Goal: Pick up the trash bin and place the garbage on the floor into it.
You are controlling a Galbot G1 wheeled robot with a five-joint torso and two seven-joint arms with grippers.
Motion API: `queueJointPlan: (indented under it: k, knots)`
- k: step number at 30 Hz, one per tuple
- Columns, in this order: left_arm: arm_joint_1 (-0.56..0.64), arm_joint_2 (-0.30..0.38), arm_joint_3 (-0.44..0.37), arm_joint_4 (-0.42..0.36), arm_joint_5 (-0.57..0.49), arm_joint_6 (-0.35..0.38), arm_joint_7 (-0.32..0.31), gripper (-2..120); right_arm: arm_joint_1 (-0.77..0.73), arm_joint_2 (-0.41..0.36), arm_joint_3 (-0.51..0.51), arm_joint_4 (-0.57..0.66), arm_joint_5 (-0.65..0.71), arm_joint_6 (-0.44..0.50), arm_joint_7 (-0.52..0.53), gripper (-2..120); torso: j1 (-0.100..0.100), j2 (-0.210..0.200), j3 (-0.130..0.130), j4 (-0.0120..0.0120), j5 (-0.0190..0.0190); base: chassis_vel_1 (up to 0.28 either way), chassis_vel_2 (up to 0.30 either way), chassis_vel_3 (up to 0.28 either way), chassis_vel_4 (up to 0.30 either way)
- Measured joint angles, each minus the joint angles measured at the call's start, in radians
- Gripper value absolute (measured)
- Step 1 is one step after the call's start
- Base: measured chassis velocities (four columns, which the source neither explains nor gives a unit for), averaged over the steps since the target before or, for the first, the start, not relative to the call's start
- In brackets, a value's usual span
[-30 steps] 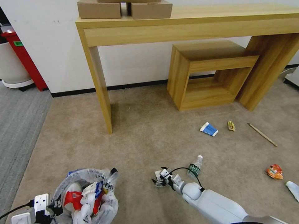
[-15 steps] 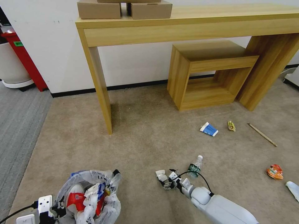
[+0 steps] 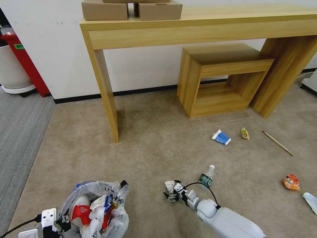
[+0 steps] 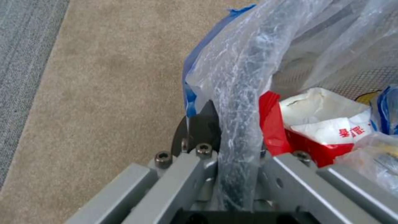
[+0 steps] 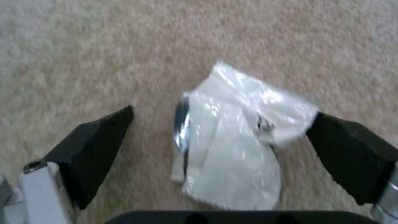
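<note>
The trash bin (image 3: 95, 208), lined with a crinkly plastic bag and holding red and white packets, stands at the lower left of the head view. My left gripper (image 3: 61, 222) is shut on its bagged rim (image 4: 242, 93). My right gripper (image 3: 172, 192) is low over the floor (image 3: 148, 148), open, its black fingers (image 5: 99, 146) either side of a shiny white wrapper (image 5: 236, 137) without touching it. More garbage lies to the right: a green-label bottle (image 3: 207, 177), a blue-white carton (image 3: 221, 137), a yellow scrap (image 3: 245, 133), a wooden stick (image 3: 278, 143), an orange wrapper (image 3: 291, 182) and a white slipper (image 3: 310, 200).
A tall wooden console table (image 3: 198, 23) with cardboard boxes (image 3: 132, 9) stands against the wall. Its leg (image 3: 107, 96) reaches the carpet ahead of the bin, and a low wooden stool (image 3: 221, 79) sits under it. Grey carpet (image 3: 19, 132) and a red bin (image 3: 23, 59) lie far left.
My right gripper drew back to the right half a second ago, baring the white wrapper, and has now moved left over it again. The bin and left gripper shifted slightly right.
</note>
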Motion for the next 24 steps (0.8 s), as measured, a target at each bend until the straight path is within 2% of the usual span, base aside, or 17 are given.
queueJointPlan:
  k: [16,18,20,21,23,24]
  knots:
    - [-0.006,0.026,-0.005,0.004,-0.013,-0.005,-0.004,0,0.015,0.055,-0.011,-0.040,0.019,0.014,-0.010,100,0.000,0.000,0.000,0.0001,-0.0003,0.000,0.000,0.000,0.000]
    - [-0.008,0.028,-0.005,0.004,-0.015,-0.005,-0.005,0,0.017,0.057,-0.010,-0.042,0.018,0.017,-0.010,98,0.000,0.000,0.000,0.0000,-0.0002,0.000,0.000,0.000,0.000]
    - [-0.012,0.032,-0.003,0.007,-0.015,-0.007,-0.006,0,0.022,0.054,-0.009,-0.042,0.019,0.022,-0.010,89,0.000,0.000,0.000,0.0000,-0.0002,0.000,0.000,0.000,0.000]
    - [-0.012,0.032,-0.003,0.007,-0.015,-0.007,-0.006,0,0.022,0.054,-0.009,-0.042,0.019,0.022,-0.010,89,0.000,0.000,0.000,0.0000,-0.0002,0.000,0.000,0.000,0.000]
    - [-0.015,0.036,-0.003,0.008,-0.017,-0.008,-0.008,0,0.028,0.048,-0.010,-0.038,0.020,0.028,-0.012,77,0.000,0.000,0.000,0.0000,-0.0003,0.000,0.000,0.000,0.000]
    - [-0.015,0.036,-0.003,0.008,-0.017,-0.008,-0.008,0,0.028,0.048,-0.010,-0.038,0.020,0.028,-0.012,77,0.000,0.000,0.000,0.0000,-0.0003,0.000,0.000,0.000,0.000]
